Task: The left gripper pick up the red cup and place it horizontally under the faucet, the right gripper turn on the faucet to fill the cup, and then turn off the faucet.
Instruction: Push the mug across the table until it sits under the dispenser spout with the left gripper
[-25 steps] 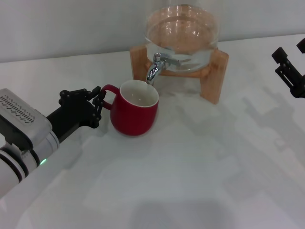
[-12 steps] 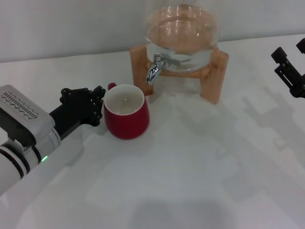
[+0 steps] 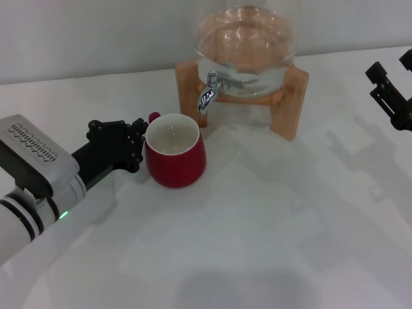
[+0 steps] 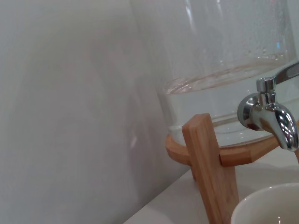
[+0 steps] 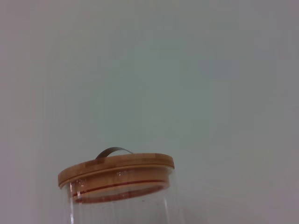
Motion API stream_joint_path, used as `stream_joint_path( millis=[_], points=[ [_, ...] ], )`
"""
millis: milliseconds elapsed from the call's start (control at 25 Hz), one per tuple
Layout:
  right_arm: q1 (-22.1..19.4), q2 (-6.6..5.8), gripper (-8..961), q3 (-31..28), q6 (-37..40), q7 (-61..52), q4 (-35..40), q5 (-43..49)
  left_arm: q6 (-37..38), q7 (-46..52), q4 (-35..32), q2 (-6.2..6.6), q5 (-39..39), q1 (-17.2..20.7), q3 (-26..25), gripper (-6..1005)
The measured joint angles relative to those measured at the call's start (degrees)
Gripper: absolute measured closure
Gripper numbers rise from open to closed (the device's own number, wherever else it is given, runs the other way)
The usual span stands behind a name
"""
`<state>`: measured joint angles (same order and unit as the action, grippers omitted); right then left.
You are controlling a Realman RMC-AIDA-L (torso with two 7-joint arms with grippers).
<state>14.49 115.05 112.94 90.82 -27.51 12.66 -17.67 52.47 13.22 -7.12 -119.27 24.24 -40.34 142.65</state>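
Cup: I see red cup point(image 3: 174, 159) upright on white bench point(image 3: 257, 225), just left of and below faucet point(image 3: 207, 96), not right under spout. Left gripper point(image 3: 133, 143) fingers pinch cup's handle. Right gripper point(image 3: 390, 96) far right, fingers spread wide.

My head camera looks forward and down over white table point(image 3: 257, 232), mid-range. My left wrist camera sits low, close, facing faucet point(image 4: 271, 114) and wooden stand point(image 4: 210, 172). My right wrist camera aims upward at jar lid point(image 5: 117, 169). All three share glass jar point(image 3: 246, 48).
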Motion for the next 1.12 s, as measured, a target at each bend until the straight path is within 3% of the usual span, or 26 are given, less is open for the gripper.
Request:
stream_joint_path(
  millis=[920,1120],
  points=[
    [0.0,0.00,169,0.0,0.3,-0.4,0.1,0.5,-2.3,-0.4,-0.4,-0.08,-2.0,-0.1,-0.1,938],
    [0.1,0.00,169,0.0,0.3,-0.4,0.1,0.5,-2.4,-0.4,-0.4,-0.09,-2.0,-0.2,-0.2,890]
  ],
)
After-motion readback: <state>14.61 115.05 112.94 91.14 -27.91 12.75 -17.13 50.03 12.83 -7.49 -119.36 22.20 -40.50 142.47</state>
